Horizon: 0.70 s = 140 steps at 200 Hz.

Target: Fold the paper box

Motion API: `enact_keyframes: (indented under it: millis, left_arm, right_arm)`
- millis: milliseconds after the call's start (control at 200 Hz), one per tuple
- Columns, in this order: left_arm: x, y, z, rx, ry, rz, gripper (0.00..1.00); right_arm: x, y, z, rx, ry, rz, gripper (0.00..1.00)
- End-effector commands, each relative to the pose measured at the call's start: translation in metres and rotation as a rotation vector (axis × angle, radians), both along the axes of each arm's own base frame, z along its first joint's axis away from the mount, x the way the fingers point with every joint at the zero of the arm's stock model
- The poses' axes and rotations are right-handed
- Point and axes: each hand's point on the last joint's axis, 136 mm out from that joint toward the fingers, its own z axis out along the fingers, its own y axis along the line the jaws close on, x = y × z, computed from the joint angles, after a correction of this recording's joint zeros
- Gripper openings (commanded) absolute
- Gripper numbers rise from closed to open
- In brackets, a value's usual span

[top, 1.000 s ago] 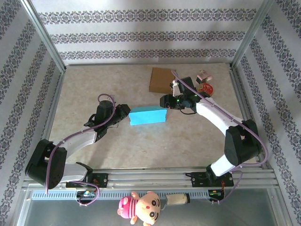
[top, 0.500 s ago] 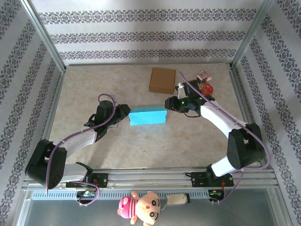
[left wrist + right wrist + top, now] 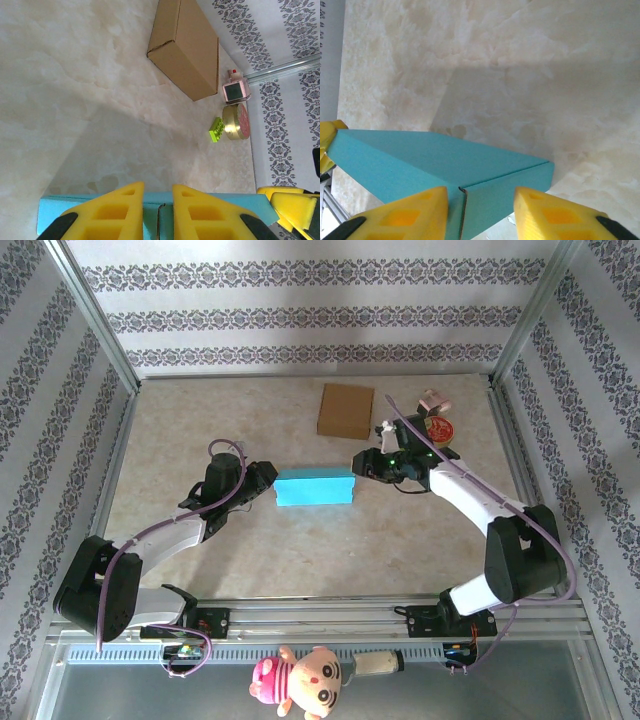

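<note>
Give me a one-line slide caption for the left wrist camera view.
Left pincer at the edge of the blue paper box, brown carton lying beyond.

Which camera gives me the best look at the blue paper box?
Top external: the whole blue paper box lies in view, end to end. The left wrist view catches a strip of the box along one side; the right wrist view gets one end and part of its top.

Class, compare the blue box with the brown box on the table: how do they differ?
The blue box is teal; the brown box is cardboard-coloured. The blue box lies mid-table between the left gripper and right gripper; the brown box lies further back, apart from them. Both are rectangular boxes, but only the brown one lies flat.
</note>
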Motion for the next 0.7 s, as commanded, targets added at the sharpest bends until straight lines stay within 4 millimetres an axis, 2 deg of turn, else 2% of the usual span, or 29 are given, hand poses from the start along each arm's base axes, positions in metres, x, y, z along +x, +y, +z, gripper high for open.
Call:
enact_keyframes:
  millis: [0,150,355,695]
  left_arm:
    - [-0.010,0.004,-0.023,0.059,0.086,-0.013,0.17]
    - [-0.009,0.005,-0.023,0.056,0.085,-0.011,0.17]
    - [-0.009,0.005,-0.022,0.056,0.084,-0.011,0.17]
    - [-0.008,0.003,-0.022,0.051,0.086,-0.015,0.17]
  right_arm:
    - [-0.007,-0.001,0.007,0.033,0.004,0.006,0.45]
    - [-0.006,-0.002,0.014,0.053,-0.006,0.004,0.43]
    - [-0.011,-0.003,0.004,0.054,0.024,0.006,0.41]
    - [-0.018,-0.004,0.003,0.063,0.033,0.009,0.47]
